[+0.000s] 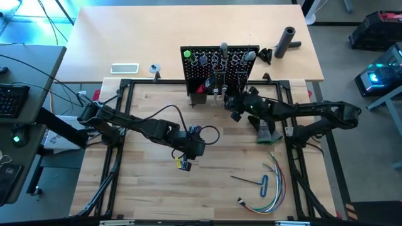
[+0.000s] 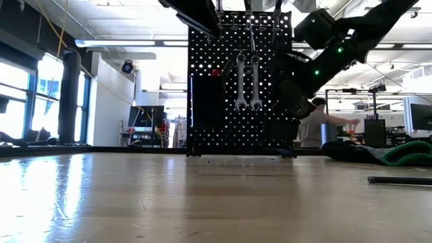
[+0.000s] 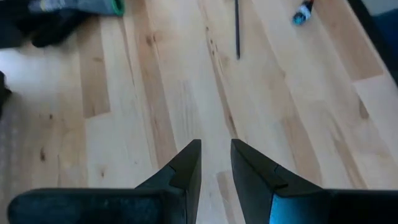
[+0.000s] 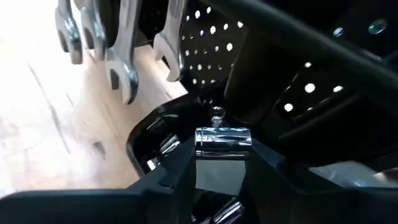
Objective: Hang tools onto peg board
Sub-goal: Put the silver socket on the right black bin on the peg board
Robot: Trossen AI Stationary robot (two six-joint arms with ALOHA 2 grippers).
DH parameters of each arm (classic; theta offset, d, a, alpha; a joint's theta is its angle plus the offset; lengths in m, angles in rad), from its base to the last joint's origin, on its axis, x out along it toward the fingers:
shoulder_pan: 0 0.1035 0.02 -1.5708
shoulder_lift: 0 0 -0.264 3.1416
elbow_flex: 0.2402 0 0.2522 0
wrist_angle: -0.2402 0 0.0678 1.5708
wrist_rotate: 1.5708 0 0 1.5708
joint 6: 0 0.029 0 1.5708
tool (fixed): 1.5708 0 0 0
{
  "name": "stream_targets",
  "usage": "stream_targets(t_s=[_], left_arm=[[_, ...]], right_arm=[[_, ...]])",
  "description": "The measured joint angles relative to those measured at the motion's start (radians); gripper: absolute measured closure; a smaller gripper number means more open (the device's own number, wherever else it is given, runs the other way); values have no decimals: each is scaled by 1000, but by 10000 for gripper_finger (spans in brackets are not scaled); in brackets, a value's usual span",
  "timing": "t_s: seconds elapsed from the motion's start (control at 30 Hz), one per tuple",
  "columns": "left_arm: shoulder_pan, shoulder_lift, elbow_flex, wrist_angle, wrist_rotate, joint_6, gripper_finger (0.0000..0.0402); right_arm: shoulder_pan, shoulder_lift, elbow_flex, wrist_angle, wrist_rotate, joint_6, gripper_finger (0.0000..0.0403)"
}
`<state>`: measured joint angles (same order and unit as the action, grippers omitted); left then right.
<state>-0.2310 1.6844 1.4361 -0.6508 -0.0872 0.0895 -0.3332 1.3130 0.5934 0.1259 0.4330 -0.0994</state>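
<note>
The black peg board (image 1: 220, 63) stands upright at the table's far middle, with silver wrenches (image 2: 248, 81) hanging from its hooks by their ring ends and a green-handled tool (image 1: 187, 54) stuck in its top. My right gripper (image 1: 235, 105) is at the board's foot, opening around a short chrome socket-like piece (image 4: 222, 142). My left gripper (image 3: 216, 155) hovers over the bare mid-table (image 1: 188, 157), its fingers a little apart with nothing between them. My right gripper has the short chrome cylinder (image 4: 222, 144) between its two fingers, the cylinder lying across the gap with one end toward each finger and a small stud (image 4: 216, 113) on top. It sits over a black tray (image 4: 146, 134) at the board's foot; whether it rests there I cannot tell.
A long T-handle key (image 1: 251, 181) and a bundle of coloured wires (image 1: 271, 188) lie near the right front. A dark grey glove (image 1: 267, 133) lies under my right arm. A black cylinder (image 1: 287, 41) and a white flat object (image 1: 124, 68) sit on the far table.
</note>
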Motion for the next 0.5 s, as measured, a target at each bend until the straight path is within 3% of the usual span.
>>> stream_targets(t_s=[0.5], left_arm=[[-13,54,0,1,4,8,323]], right_arm=[[0,5,1,-2,-53,17,277]])
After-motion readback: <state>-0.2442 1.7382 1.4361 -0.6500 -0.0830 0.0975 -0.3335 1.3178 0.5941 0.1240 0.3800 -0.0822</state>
